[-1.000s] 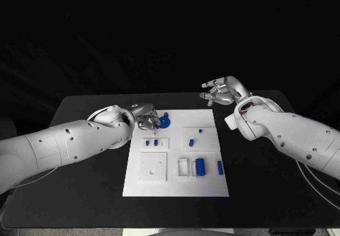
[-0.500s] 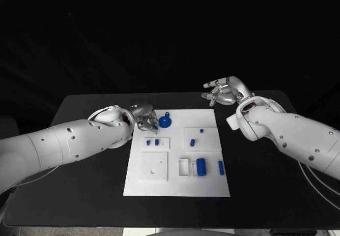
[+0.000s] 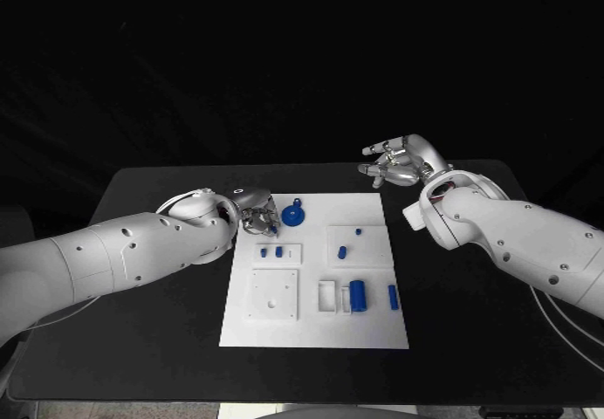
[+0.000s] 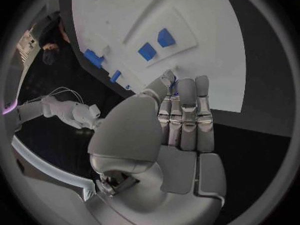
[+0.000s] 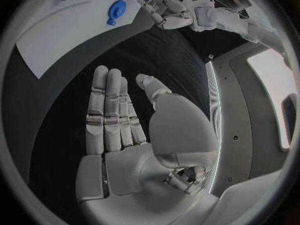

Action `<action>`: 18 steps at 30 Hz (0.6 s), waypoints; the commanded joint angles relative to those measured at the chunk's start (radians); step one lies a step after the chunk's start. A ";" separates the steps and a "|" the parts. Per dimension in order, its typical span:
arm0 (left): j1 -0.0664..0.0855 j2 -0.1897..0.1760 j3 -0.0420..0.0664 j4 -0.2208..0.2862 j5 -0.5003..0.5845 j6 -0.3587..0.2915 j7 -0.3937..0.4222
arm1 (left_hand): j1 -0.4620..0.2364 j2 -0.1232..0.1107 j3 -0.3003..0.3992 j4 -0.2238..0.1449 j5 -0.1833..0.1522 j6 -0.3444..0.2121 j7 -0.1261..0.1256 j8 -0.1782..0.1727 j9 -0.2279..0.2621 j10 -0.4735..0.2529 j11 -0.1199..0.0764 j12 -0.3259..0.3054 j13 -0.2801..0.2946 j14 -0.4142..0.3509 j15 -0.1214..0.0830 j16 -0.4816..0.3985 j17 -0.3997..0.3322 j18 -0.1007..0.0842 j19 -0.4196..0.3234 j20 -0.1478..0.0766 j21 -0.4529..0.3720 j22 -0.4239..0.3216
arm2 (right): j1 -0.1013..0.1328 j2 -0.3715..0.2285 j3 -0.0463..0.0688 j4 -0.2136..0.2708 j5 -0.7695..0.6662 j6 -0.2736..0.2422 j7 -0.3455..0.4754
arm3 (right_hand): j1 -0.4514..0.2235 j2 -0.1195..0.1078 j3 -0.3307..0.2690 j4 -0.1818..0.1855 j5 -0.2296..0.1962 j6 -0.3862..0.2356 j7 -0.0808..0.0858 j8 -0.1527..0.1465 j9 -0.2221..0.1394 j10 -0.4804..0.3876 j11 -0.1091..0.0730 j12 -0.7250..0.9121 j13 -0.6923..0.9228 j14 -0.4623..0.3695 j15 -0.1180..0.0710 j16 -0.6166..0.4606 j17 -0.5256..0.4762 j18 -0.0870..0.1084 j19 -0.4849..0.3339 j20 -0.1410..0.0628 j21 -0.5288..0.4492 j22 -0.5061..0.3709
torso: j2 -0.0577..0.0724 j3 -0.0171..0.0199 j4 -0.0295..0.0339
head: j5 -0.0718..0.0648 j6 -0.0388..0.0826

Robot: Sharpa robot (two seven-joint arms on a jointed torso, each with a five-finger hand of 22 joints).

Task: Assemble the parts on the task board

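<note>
Nearest the robot, the task board (image 3: 315,336) lies flat on the black tabletop (image 3: 151,349), and its near end carries a square white block (image 3: 272,295) with a long blue cylinder (image 3: 358,295) and a slim blue bar (image 3: 393,298) beside it. Nothing there has shifted over the last second. A little further on, 2 small blue pegs (image 3: 271,251) sit in a shallow tray, and another short blue piece (image 3: 341,253) lies on a raised white square.

Now the change: the left hand (image 3: 258,216) has drawn back a touch from the round blue knob (image 3: 293,216) at the board's far left corner. A second ago its fingers were right against that part; now the hand sits just beside it at the board's edge. In the left wrist view the fingers (image 4: 186,115) lie straight and close together, with a bit of blue at the thumb tip, so my read is that the hand is holding a small blue piece, though the head view is too small there to be sure of its shape.

Furthest out, the right hand (image 3: 401,161) hovers beyond the board's far right corner, fingers (image 5: 109,110) extended and empty, well apart from every part. Nothing blocks the near pieces; the left forearm does lie close along the board's left edge.
</note>
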 commanded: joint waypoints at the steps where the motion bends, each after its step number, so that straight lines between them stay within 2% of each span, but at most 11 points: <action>1: -0.003 0.006 -0.002 -0.001 -0.013 0.024 -0.001 | -0.002 0.008 0.000 0.005 0.005 0.006 0.000 0.003 0.001 0.005 -0.001 0.006 0.002 0.007 0.001 0.001 0.001 0.008 0.003 -0.002 0.005 0.023 | 0.000 0.001 0.000 0.001 -0.001 0.010 0.009 | -0.003 0.002 0.000 -0.005 0.005 0.001 -0.001 -0.003 -0.001 -0.004 0.000 0.003 -0.001 0.006 0.002 -0.003 0.001 -0.011 -0.001 0.002 0.005 0.001 | 0.001 -0.0002 -0.0010 | 0.000 -0.001; 8: -0.008 0.010 -0.006 -0.009 -0.013 0.028 0.000 | -0.002 0.008 0.000 0.005 0.005 0.006 0.000 0.003 0.001 0.005 -0.001 0.006 0.002 0.007 0.001 0.001 0.001 0.008 0.003 -0.002 0.005 0.023 | 0.000 0.001 0.000 0.000 -0.001 0.010 0.009 | -0.004 0.003 0.000 -0.007 0.005 0.002 -0.001 -0.003 -0.001 -0.004 0.000 0.003 -0.001 0.006 0.002 -0.003 0.001 -0.011 -0.001 0.002 0.005 0.004 | 0.000 -0.0002 0.0007 | -0.001 -0.002; 18: -0.012 0.012 -0.008 -0.015 -0.013 0.031 -0.002 | 0.000 0.008 0.002 0.006 0.004 0.005 0.000 0.003 0.001 0.004 0.000 0.006 0.002 0.007 0.001 0.001 0.001 0.008 0.002 -0.002 0.006 0.023 | 0.000 0.000 0.000 0.001 -0.001 0.010 0.009 | -0.004 0.003 0.000 -0.007 0.005 0.002 -0.001 -0.003 -0.001 -0.004 0.000 0.003 -0.001 0.006 0.002 -0.003 0.001 -0.011 -0.001 0.002 0.005 0.004 | 0.000 -0.0001 -0.0004 | -0.001 -0.003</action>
